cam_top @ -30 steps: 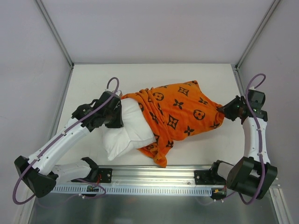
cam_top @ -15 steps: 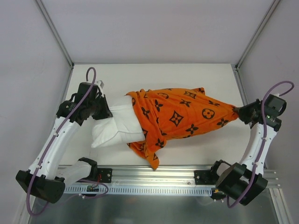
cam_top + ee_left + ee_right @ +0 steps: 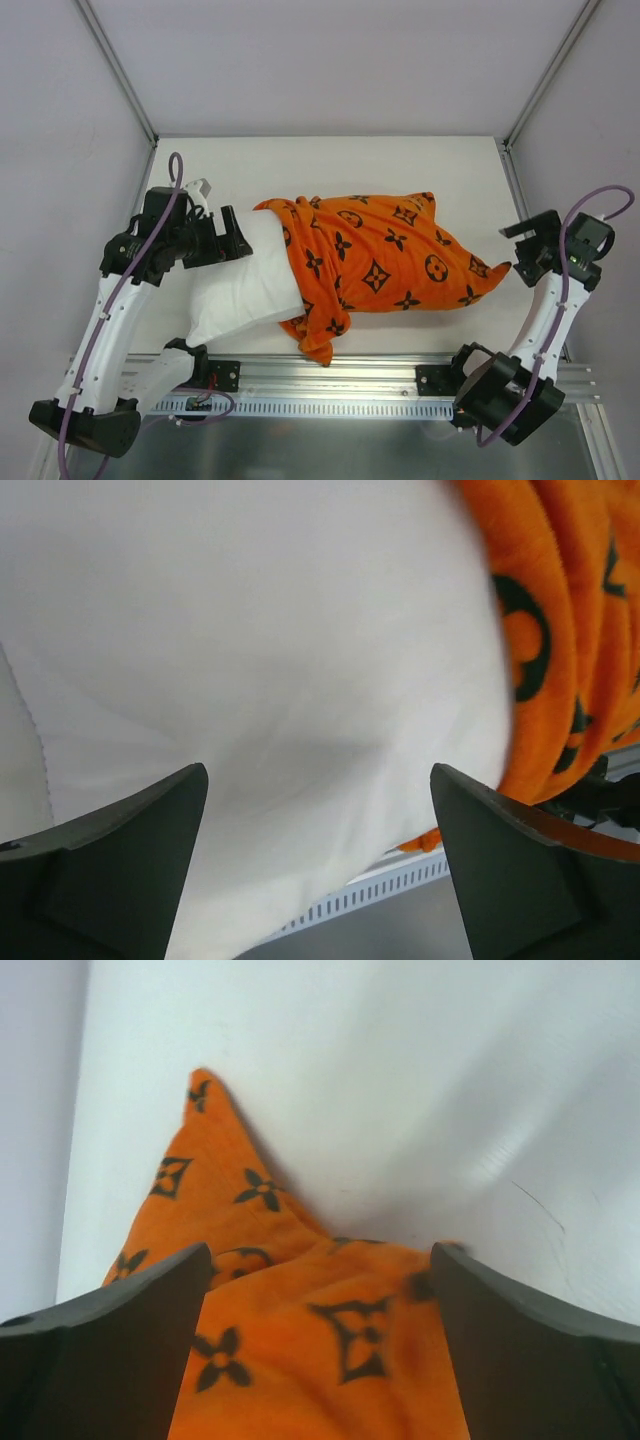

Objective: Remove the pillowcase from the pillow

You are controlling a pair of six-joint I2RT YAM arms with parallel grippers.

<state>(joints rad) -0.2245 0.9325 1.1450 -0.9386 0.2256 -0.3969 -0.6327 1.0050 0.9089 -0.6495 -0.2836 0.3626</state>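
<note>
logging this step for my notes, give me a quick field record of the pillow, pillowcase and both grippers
pillow: white, lying on the table, left end bare, the rest inside the cover
pillowcase: orange with dark motifs, over the pillow's right part, open edge bunched
left gripper: open, at the pillow's bare left end, not clamped
right gripper: open, at the pillowcase's right corner, holding nothing
task status: pillowcase not yet off

Lab test cell, enclosed: white table (image 3: 330, 165), plain pale walls (image 3: 340, 60), metal corner struts (image 3: 115, 65), slotted aluminium mounting rail (image 3: 340, 378) along near edge.
</note>
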